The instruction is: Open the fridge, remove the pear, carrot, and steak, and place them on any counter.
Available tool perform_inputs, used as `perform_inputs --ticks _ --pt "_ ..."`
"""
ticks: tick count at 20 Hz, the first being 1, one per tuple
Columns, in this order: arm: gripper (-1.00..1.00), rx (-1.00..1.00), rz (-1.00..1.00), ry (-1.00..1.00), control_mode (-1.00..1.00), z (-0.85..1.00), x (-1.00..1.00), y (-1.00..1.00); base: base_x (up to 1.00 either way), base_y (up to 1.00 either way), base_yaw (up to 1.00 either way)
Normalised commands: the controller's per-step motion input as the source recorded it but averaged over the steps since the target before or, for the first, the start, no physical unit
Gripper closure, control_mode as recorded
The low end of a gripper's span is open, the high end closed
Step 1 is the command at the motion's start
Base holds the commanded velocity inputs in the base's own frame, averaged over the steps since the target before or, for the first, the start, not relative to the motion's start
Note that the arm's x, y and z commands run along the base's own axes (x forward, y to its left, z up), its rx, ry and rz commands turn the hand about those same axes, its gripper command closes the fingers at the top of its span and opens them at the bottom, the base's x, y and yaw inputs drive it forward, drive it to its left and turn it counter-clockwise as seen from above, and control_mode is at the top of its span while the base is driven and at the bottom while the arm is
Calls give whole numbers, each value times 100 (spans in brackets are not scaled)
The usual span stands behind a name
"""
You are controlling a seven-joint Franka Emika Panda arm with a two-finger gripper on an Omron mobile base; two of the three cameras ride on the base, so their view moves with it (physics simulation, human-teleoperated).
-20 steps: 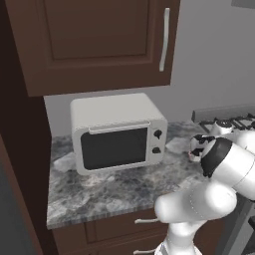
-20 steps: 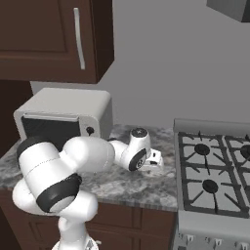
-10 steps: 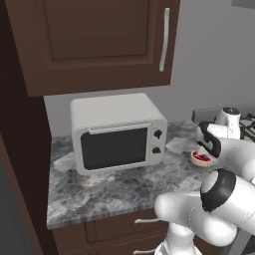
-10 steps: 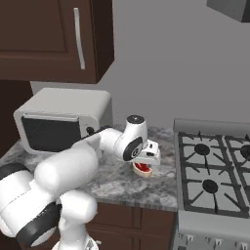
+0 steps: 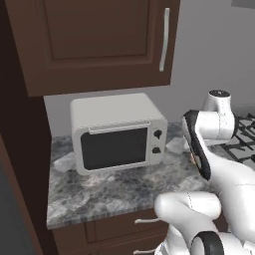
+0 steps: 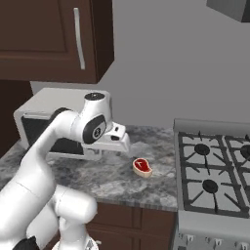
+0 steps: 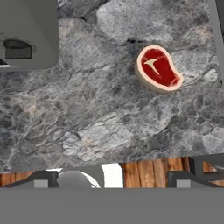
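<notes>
Right base view shows the counter (image 6: pixel 97 178) bearing the steak (image 6: pixel 142 167) beside the stove (image 6: pixel 215 171). Gripper (image 6: pixel 123 141) hangs above, empty, fingers spread. That slab looks soft, slick, light; pinch across its fat rim.

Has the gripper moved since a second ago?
Yes. In the right base view the gripper has risen and drawn back toward the microwave, leaving the steak lying alone on the counter.

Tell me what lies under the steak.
The steak lies flat on the counter, grey marbled stone showing all around it. The patch directly beneath is covered.
</notes>
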Motion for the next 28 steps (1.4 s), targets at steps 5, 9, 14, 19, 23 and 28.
perform_inputs --ticks 5,9,14,19,23,28 --pt "-100 3 0 0 -100 100 -68 75 0 0 0" --pt "-100 0 0 0 -100 98 -59 90 0 0 0" --pt "-100 0 4 -3 -100 77 -73 51 0 0 0" --pt "-100 0 15 -3 -100 42 -74 -8 0 0 0" --pt "-100 0 18 -5 -100 9 -53 -7 0 0 0" --pt "-100 0 19 -3 -100 1 -40 -6 0 0 0"
